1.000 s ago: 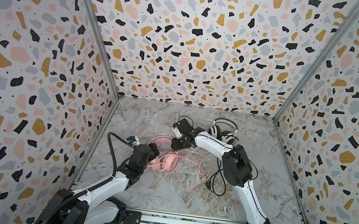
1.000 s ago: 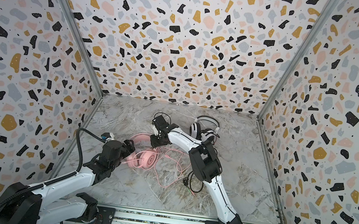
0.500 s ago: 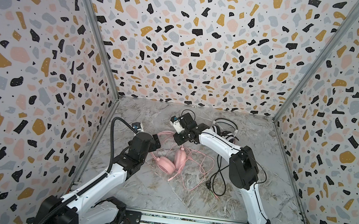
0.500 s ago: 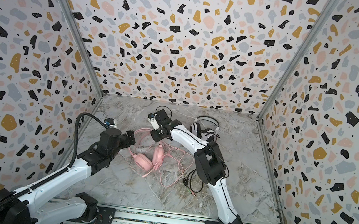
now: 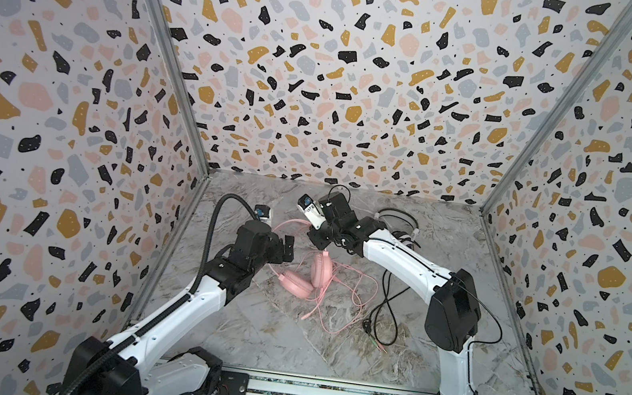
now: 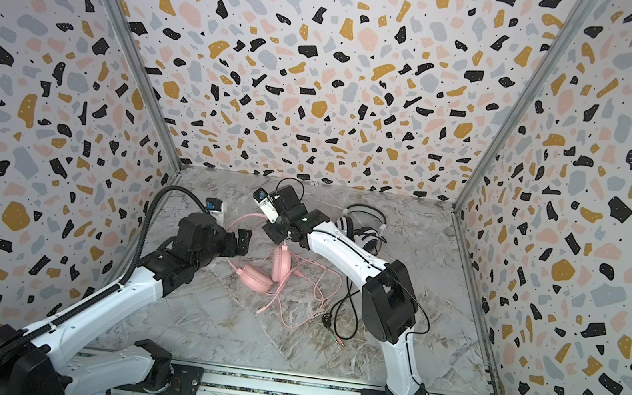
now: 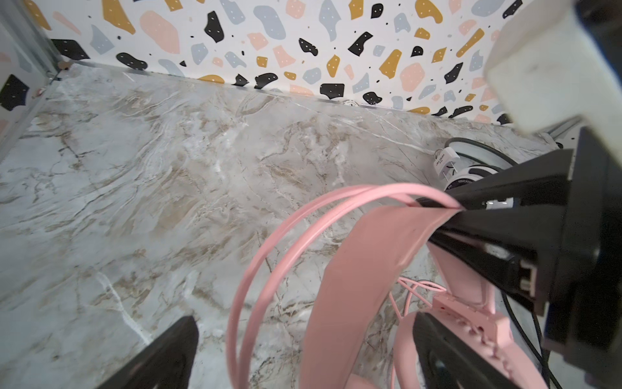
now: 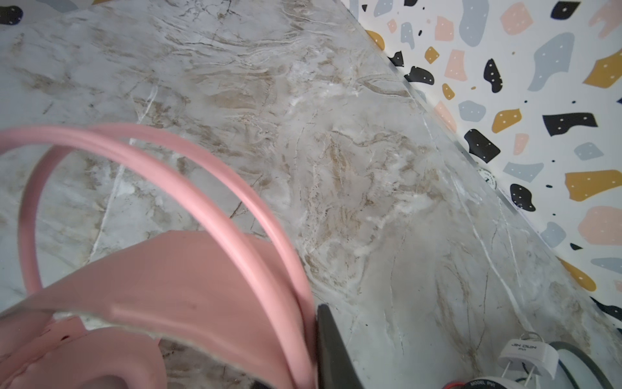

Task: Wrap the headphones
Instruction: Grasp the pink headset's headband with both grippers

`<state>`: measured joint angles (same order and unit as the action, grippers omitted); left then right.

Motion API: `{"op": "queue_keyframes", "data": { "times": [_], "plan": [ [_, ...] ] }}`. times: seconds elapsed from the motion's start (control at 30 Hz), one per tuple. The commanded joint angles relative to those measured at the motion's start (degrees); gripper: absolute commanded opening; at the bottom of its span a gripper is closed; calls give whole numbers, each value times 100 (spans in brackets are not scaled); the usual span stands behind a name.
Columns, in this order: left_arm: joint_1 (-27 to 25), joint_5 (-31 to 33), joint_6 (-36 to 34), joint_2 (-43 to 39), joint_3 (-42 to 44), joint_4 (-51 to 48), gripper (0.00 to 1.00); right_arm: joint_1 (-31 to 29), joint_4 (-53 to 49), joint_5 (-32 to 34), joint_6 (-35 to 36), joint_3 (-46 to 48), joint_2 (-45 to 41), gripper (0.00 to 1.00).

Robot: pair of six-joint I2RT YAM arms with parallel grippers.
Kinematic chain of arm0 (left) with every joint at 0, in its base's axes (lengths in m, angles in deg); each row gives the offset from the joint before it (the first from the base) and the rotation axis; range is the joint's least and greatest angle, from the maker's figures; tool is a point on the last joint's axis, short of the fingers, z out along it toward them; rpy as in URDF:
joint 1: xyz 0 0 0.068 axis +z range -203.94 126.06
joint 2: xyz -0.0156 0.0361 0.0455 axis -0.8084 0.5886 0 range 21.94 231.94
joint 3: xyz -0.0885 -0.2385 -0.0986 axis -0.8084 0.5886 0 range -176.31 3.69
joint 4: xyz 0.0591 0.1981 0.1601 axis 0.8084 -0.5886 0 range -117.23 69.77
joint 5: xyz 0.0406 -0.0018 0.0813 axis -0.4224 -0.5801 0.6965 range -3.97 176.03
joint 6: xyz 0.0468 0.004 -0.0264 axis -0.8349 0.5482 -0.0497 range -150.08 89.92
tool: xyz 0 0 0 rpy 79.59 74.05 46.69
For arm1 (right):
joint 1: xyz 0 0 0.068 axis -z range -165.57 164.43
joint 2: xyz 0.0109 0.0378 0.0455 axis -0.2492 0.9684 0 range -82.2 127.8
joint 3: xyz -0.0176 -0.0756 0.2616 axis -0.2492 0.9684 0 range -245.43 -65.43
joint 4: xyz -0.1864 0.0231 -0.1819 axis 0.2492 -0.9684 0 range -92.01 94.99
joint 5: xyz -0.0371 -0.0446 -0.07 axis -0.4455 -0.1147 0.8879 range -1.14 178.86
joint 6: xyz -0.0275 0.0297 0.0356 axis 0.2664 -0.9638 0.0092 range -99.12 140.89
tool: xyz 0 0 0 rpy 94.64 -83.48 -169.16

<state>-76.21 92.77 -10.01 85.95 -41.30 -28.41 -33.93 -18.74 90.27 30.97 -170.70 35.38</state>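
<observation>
Left wrist view: the right gripper [image 7: 449, 206] is pinched tight on the headband of the pink headset [image 7: 363, 256], whose earcups sit mid marble surface [image 5: 285, 341]. The left gripper [image 5: 286, 250] gapes wide and empty just beside the band. I'd hold that pinch steady and send the left for the loose pink cable [image 5: 338, 294], winding snugly. The striped headset [image 6: 359, 234] lies near the back edge.

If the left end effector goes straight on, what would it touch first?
Probably the pink headset's band, seen between the left end effector's open fingers; the right end effector grips it beyond.
</observation>
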Motion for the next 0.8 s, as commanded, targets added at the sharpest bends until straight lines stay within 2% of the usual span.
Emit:
{"op": "queue_keyframes", "data": {
  "times": [0.0, 0.13, 0.23, 0.3, 0.43, 0.77],
  "plan": [
    [2, -465, -356, 263, -388, -513, 100, -68, 82, 140, 134, 29, -319, 14],
    [1, -62, -521, 664, -1042, -1627, 100, -68, 68, 50, 130, 46, -317, 14],
    [-1, 385, -614, 710, -1397, -2169, 100, -76, 175, 13, 134, 206, -409, 15],
    [2, 468, -682, 701, -1554, -2395, 100, -72, 228, 10, 134, 254, -438, 15],
    [-13, 42, -823, 850, -1654, -2529, 100, -75, 238, -234, 86, 229, -437, 15],
    [-6, -199, -852, 1258, -1470, -2203, 100, -104, 171, -569, 25, 193, -450, 16]
  ]
}}
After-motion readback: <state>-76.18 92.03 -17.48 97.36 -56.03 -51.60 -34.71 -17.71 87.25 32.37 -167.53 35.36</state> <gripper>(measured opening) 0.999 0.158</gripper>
